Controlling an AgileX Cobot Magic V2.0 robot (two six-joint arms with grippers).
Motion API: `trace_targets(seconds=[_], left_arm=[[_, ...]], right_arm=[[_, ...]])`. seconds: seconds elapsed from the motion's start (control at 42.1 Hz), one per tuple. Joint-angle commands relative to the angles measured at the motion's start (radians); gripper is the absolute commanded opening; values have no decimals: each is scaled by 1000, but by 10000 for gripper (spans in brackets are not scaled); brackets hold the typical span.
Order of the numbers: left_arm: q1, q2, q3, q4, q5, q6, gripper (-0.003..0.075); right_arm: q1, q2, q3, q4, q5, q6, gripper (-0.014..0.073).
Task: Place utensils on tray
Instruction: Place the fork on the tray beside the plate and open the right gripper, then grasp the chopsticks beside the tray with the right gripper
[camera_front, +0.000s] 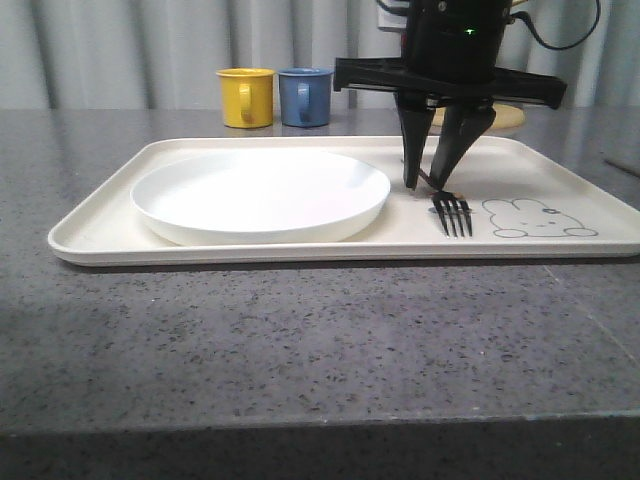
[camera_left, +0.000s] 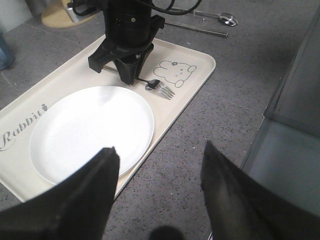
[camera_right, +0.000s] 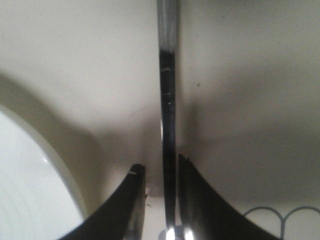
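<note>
The plate (camera_front: 260, 195) already sits on the left half of the tray (camera_front: 90, 235). Beside it, the right claw (camera_front: 432, 182) straddles the fork (camera_front: 452, 212), tines on the tray. Spoon (camera_left: 222, 18) and chopsticks (camera_left: 197, 30) wait on the counter (camera_front: 300, 340); left claw (camera_left: 157, 172) gapes empty.

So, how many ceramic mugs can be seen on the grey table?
2. The yellow ceramic mug and the blue ceramic mug stand side by side behind the cream rectangular plastic tray. The black right arm might hide others.
</note>
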Motion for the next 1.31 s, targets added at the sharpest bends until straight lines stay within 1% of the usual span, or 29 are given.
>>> trace_targets(seconds=[0.0,0.071,0.119,0.237,0.332,0.499,0.641,0.783,0.926,1.021,1.163,1.282], left_arm=[[-9,0,-26,-4,-79,-11,376],[-9,0,-26,-4,-79,-11,376],[-9,0,-26,-4,-79,-11,376],[-9,0,-26,-4,-79,-11,375],[-9,0,-26,-4,-79,-11,376],[-9,0,-26,-4,-79,-11,376],[-9,0,-26,-4,-79,-11,376],[-9,0,-26,-4,-79,-11,376],[-9,0,-26,-4,-79,-11,376],[-9,0,-26,-4,-79,-11,376],[-9,0,-26,-4,-79,-11,376],[-9,0,-26,-4,-79,-11,376]], right_arm=[[-1,-61,-32,-9,-19,-2,209],[-1,-88,-33,-22,-19,-16,206],[-1,-111,-36,-31,-11,-57,206],[-6,-194,-35,-60,58,-183,206],[-41,-265,-27,-68,140,-298,206],[-172,-348,30,-61,156,-392,206],[-307,-350,96,-50,217,-474,206],[-416,-349,181,-50,191,-507,206],[-494,-338,219,-49,170,-528,206],[-513,-317,220,-49,175,-541,206],[-513,-271,220,-49,183,-582,206],[-513,-240,220,-49,183,-588,206]])
